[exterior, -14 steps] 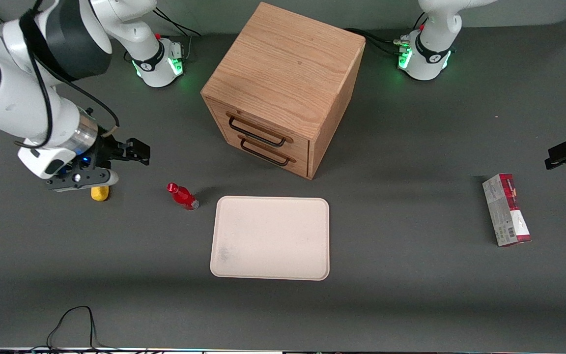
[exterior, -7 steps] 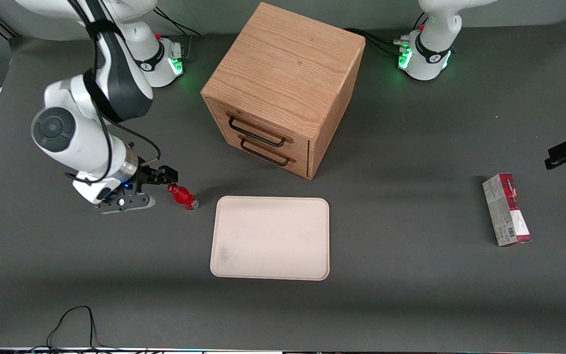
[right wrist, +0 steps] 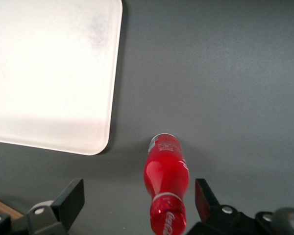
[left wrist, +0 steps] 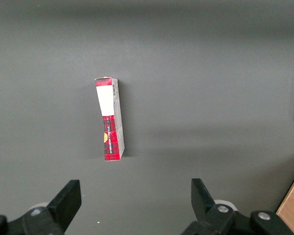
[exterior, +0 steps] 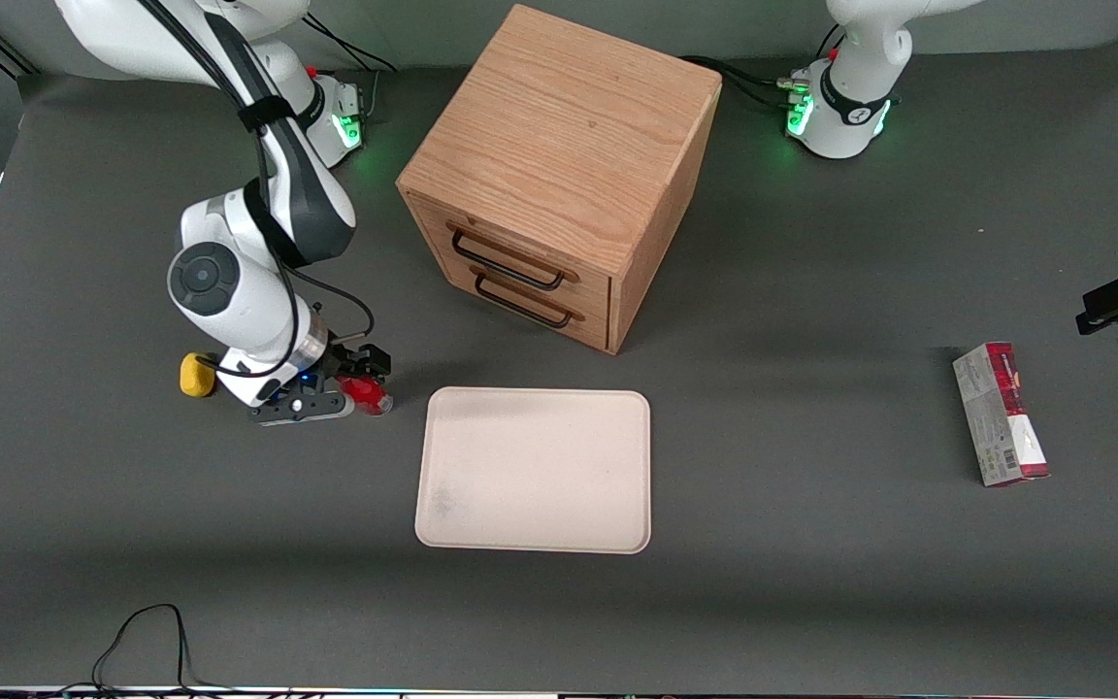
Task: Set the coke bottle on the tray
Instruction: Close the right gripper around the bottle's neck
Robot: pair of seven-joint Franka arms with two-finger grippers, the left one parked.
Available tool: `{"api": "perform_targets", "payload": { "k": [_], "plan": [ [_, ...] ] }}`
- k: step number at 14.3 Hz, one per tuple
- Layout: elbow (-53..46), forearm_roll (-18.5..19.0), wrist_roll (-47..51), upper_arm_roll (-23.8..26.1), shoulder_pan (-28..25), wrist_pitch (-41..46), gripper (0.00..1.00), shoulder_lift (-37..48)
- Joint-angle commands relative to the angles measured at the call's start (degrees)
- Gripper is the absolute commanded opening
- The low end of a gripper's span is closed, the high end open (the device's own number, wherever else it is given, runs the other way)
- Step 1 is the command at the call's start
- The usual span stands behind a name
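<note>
The gripper (right wrist: 137,200) hangs right over the coke bottle (right wrist: 165,188), its fingers (right wrist: 71,198) wide open with one on each side of the bottle, which stands upright on the table just beside the tray (exterior: 532,470), not yet on it.

Dark grey matte tabletop (exterior: 811,602). Cream-white tray (exterior: 534,470) flat on it, nearer the front camera than a two-drawer wooden cabinet (exterior: 559,175). Coke bottle (right wrist: 165,188) standing upright just beside the tray's corner, toward the working arm's end, apart from the rim. Gripper (right wrist: 139,204) directly above the bottle, fingers spread to either side. Yellow lump (exterior: 194,376) farther toward that end. Red-and-grey carton (exterior: 1000,414) well apart, toward the parked arm's end.
</note>
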State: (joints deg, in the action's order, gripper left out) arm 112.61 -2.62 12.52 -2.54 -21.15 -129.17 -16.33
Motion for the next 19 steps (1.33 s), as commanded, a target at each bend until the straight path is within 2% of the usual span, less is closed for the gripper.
{"api": "perform_targets", "payload": {
  "k": [1, 10, 11, 12, 14, 15, 16, 19],
  "plan": [
    [2.51, -0.10, 1.28, -0.62, -0.56, -3.44, 1.00, -0.11],
    [4.46, 0.95, 1.11, -1.06, -0.47, -3.72, 1.00, 0.24],
    [4.37, 0.95, 1.11, -1.06, -0.47, -3.02, 0.95, 0.24],
    [4.37, 0.95, 1.11, -1.06, -0.47, -2.58, 0.79, 0.42],
    [4.02, 0.95, 1.11, -1.06, -0.47, -1.79, 0.26, 0.51],
    [3.67, 0.95, 1.02, -1.06, -0.38, -1.17, 0.04, 0.51],
    [3.58, 0.95, 0.76, -1.15, -0.38, -0.82, 0.00, 0.59],
    [1.39, 0.95, 0.58, -1.23, 0.06, 2.24, 0.00, 0.77]
  ]
}}
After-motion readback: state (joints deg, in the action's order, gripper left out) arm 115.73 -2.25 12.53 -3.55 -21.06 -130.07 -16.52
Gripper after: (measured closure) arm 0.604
